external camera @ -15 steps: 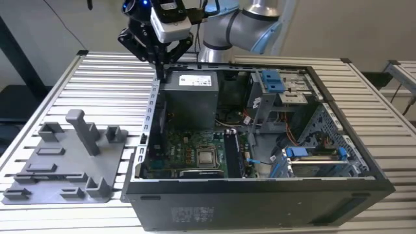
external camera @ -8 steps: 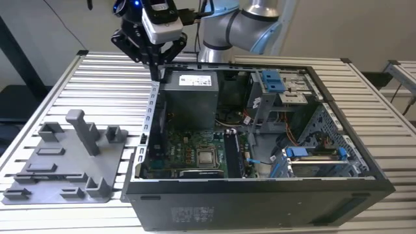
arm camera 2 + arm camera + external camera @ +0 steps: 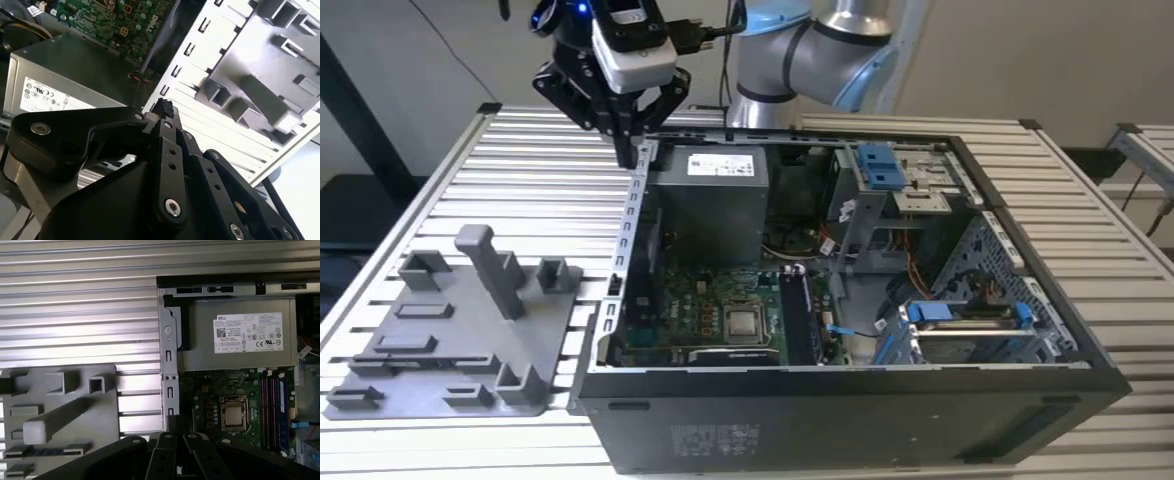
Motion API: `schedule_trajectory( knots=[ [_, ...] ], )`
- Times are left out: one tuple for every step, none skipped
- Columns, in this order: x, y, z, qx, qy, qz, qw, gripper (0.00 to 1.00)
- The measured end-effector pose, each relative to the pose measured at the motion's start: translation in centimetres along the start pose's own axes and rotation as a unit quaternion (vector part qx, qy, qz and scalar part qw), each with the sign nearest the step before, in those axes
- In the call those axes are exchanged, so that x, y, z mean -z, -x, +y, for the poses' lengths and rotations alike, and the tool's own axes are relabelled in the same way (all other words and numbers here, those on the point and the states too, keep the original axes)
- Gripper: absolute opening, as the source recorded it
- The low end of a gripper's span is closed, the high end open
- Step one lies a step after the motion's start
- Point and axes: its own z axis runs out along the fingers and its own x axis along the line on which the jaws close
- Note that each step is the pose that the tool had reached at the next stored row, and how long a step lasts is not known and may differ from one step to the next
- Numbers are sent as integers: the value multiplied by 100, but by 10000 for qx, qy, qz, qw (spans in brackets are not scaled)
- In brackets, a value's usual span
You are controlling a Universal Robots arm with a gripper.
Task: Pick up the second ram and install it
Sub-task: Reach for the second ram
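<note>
Ribbed silver slats make up the counter [image 3: 520, 170] beneath me, and they run back to a pale wall. A second slatted counter [image 3: 1150, 150] stands at the exterior view's right.

My fingers [image 3: 630, 140] hang over the far corner of the open computer case [image 3: 854, 420]. They are above its side wall, just to the exterior view's left of the grey power-supply box [image 3: 707, 195]. I have them drawn tight together, tip against tip, with nothing between them. In the second wrist view they taper to a single black point. I cannot tell whether that point touches the case's rim.

Down inside the case lies the green motherboard [image 3: 707, 300], with the square processor [image 3: 744, 322] near its middle. Dark sticks stand upright in the memory slots just beside the processor, on the exterior view's right of it. I take the second ram [image 3: 798, 312] to be one of these, well apart from my fingers, but I cannot tell the sticks apart. Blue drive brackets [image 3: 881, 165] sit farther toward the exterior view's right.

On the counter, just beside the case at the exterior view's left, lies a grey fixture plate [image 3: 454, 340]. A tall post [image 3: 491, 270] rises upright from it, with low blocks and slots around it.
</note>
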Motion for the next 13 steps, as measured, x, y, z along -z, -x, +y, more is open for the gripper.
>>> schedule_trajectory(
  knots=[
    [0, -14, -5, 0, 0, 0, 10000, 11],
    [0, -29, -11, 0, 0, 0, 10000, 11],
    [1, -47, -16, 0, 0, 0, 10000, 11],
    [0, -63, -21, 0, 0, 0, 10000, 11],
    [1, -78, -27, 0, 0, 0, 10000, 11],
    [1, -90, -33, 0, 0, 0, 10000, 11],
    [1, -100, -38, -1, 0, 0, 10000, 11],
    [1, -109, -42, 0, 0, 1, 10000, 11],
    [1, -118, -47, 0, 0, 2, 10000, 11],
    [1, -128, -51, 0, 0, 4, 10000, 11],
    [1, -139, -57, 0, 0, 5, 10000, 11],
    [0, -150, -64, 0, 0, 6, 10000, 11],
    [0, -163, -72, -1, 0, 8, 10000, 11]
  ],
)
